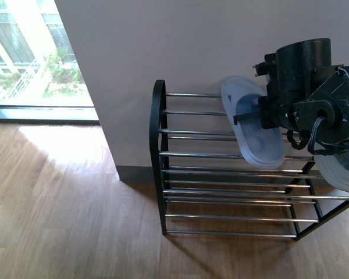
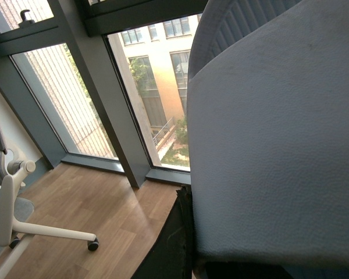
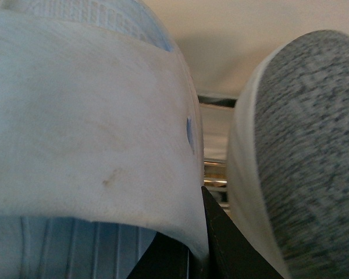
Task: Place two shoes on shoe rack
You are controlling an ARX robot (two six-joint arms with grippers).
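Note:
The shoe rack, black side frames with chrome bars, stands against the white wall. My right gripper is shut on a pale blue slide and holds it tilted over the top bars. In the left wrist view the other slide's strap fills the right half of the frame, pinched at the left gripper. My left gripper is shut on the strap of the other pale blue slide. A grey knit sneaker with a white sole sits right beside the slide in my right gripper. A pale ribbed sole shows at the front view's right edge.
Wooden floor lies left of and before the rack. A floor-height window is at the far left. The lower chrome tiers show no shoes. A white office chair base stands by tall windows in the left wrist view.

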